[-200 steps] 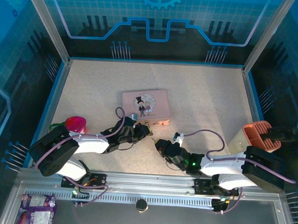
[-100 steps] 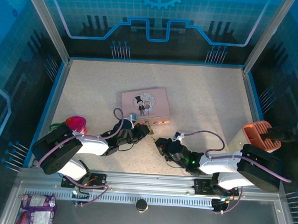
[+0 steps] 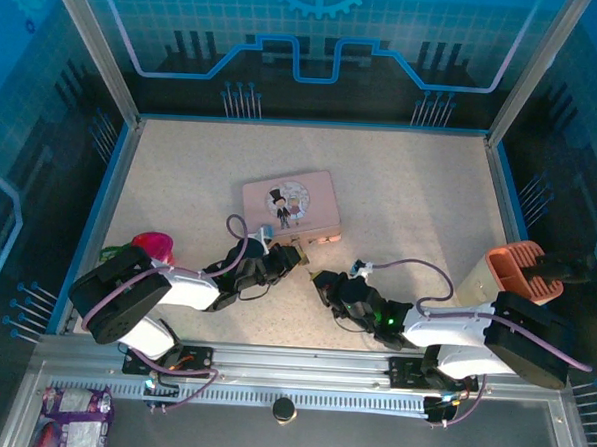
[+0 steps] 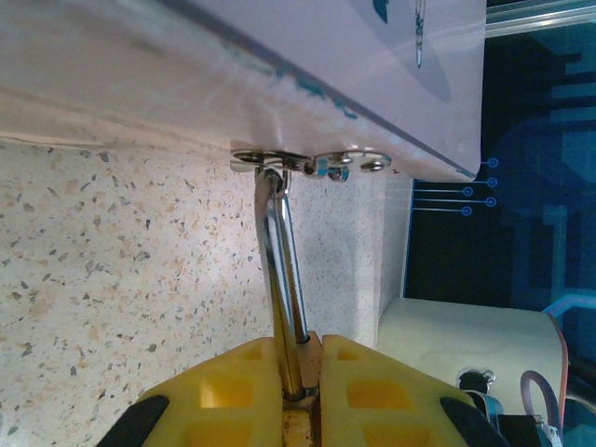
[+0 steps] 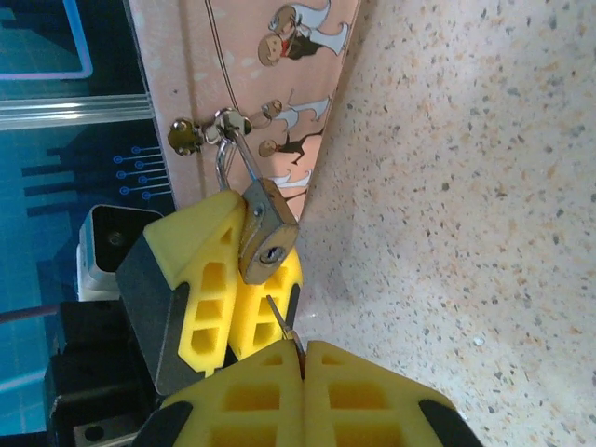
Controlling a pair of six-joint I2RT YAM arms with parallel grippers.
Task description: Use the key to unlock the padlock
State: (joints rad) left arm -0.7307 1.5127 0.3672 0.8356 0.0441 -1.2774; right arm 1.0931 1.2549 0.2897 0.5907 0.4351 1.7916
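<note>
The padlock (image 5: 267, 233) has a brass body and a silver shackle (image 4: 279, 251), which is hooked through the metal hasp (image 4: 307, 162) on the front of the pink tin (image 3: 290, 203). My left gripper (image 4: 312, 349) is shut on the padlock body, its yellow fingers (image 5: 219, 279) on either side. The keyhole faces my right gripper (image 5: 303, 346), which is shut on the key. The thin key blade (image 5: 279, 321) points up at the keyhole and stops just short of it. From above, the left gripper (image 3: 285, 261) and right gripper (image 3: 322, 282) meet in front of the tin.
An orange holder (image 3: 521, 270) stands at the right edge. A pink-red object (image 3: 152, 244) lies by the left arm. A snack bag (image 3: 74, 407) sits below the rail at the bottom left. Blue walls (image 3: 110, 189) ring the speckled table.
My right gripper has crept forward with the key toward the padlock. The tin and the left gripper have turned slightly.
</note>
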